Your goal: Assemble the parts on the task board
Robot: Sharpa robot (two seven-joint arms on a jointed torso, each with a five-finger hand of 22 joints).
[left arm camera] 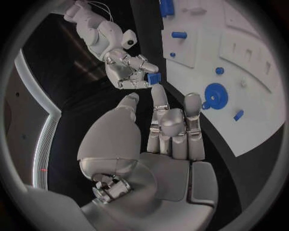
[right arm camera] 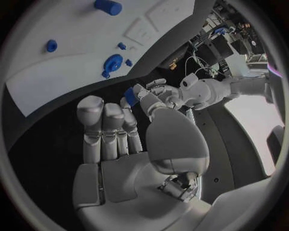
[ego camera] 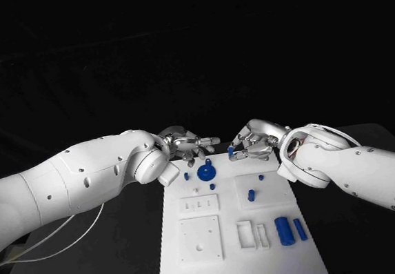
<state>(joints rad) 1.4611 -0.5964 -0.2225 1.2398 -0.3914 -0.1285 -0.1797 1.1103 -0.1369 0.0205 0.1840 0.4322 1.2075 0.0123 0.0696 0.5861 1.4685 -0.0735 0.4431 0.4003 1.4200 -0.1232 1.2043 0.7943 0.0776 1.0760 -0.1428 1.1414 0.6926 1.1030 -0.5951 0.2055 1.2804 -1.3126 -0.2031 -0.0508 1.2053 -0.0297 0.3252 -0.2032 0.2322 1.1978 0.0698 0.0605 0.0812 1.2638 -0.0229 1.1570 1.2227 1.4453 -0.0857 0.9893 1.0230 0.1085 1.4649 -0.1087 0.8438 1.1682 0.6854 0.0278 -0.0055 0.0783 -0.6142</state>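
Blue part (left arm camera: 153, 78) in right hand (left arm camera: 127, 71)

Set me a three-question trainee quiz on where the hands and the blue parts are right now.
1. True or false: the left hand holds a blue part.
2. Where is the small blue block?
A) flat on the task board
B) in the fingers of the right hand
C) on the black table beside the board
3. Fill in: seen from the robot, the round blue wheel lies at the board's ___ end (near or far).

Key: 1 false, its fingers are spread and hold nothing. 2 B. 3 far.
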